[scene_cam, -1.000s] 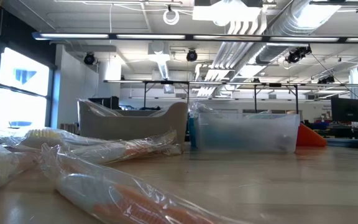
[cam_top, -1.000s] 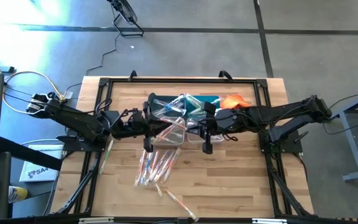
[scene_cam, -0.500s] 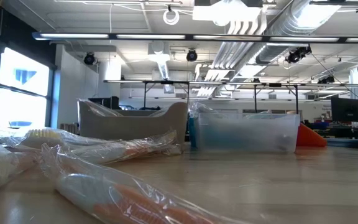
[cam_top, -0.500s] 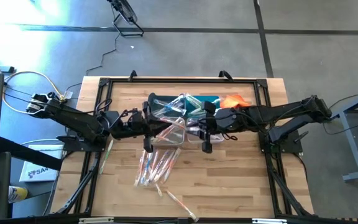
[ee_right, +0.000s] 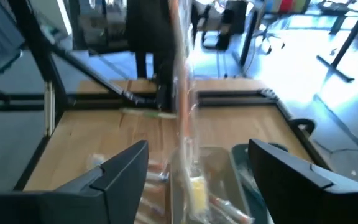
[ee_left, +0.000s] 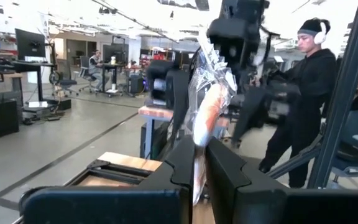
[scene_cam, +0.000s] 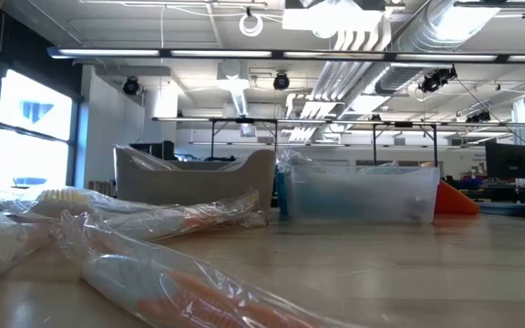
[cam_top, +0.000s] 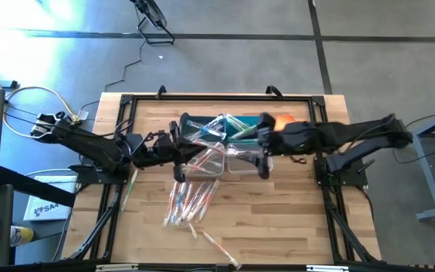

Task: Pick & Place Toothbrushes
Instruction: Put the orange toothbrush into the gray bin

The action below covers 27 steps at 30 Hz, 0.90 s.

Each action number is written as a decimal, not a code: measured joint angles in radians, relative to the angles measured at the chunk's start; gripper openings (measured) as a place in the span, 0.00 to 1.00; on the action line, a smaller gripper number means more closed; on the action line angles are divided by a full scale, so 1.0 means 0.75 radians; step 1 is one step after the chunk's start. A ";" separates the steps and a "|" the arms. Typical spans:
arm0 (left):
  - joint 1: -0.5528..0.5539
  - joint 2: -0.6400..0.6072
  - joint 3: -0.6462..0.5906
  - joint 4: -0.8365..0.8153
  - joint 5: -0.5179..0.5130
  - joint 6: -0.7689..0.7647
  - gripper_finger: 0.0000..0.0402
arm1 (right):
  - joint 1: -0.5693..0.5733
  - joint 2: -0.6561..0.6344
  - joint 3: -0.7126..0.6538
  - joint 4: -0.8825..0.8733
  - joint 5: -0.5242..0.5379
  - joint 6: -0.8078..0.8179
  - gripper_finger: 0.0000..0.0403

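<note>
— What can't we make out here?

— From table height neither arm shows at all; we only get wrapped toothbrushes blurred in the foreground, a clear bin and a grey bin behind them. From above, the dark arms cover the middle of the table, so the bins under them are partly hidden and we cannot count what lies inside. The right wrist picture is smeared.

— Where is the left gripper?

— The left gripper sits over the table's middle, beside the bins. In its own wrist view its fingers are pressed together on a wrapped toothbrush with an orange-red handle, which stands up from between them. Past it a person in dark clothes stands in the room.

— And the right one?

— The right gripper hangs over the clear bins at mid-table, its fingers spread wide apart. The same wrapped brush runs up through the gap between them; we cannot tell whether it touches either one.

— The rest of the toothbrushes?

— A loose pile lies on the wood nearer the front edge, just below the left gripper in the overhead view, with one stray brush apart near the front. Others lie in the bins. An orange cloth peeks out behind the right arm.
</note>
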<state>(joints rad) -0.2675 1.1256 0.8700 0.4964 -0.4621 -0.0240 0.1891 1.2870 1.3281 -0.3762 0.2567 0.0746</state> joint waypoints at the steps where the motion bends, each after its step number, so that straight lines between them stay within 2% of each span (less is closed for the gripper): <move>1: 0.004 -0.011 0.000 -0.027 -0.010 -0.005 0.04 | 0.000 -0.024 0.000 -0.005 0.007 0.002 0.67; 6: 0.056 -0.081 0.000 -0.217 -0.015 -0.114 0.04 | 0.000 -0.141 0.000 -0.019 0.009 0.012 0.66; 12: 0.152 -0.114 -0.001 -0.525 -0.008 -0.374 0.04 | 0.000 -0.209 0.001 -0.021 0.021 0.015 0.63; 18: 0.222 -0.081 -0.001 -0.772 0.117 -0.580 0.04 | 0.000 -0.202 0.001 -0.044 0.113 0.010 0.60; 27: 0.253 0.005 -0.001 -0.880 0.219 -0.652 0.04 | -0.003 -0.158 0.001 -0.063 0.119 0.010 0.60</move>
<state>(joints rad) -0.0780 1.1295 0.8696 -0.1636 -0.2981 -0.5131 0.1871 1.1682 1.3285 -0.4236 0.3462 0.0822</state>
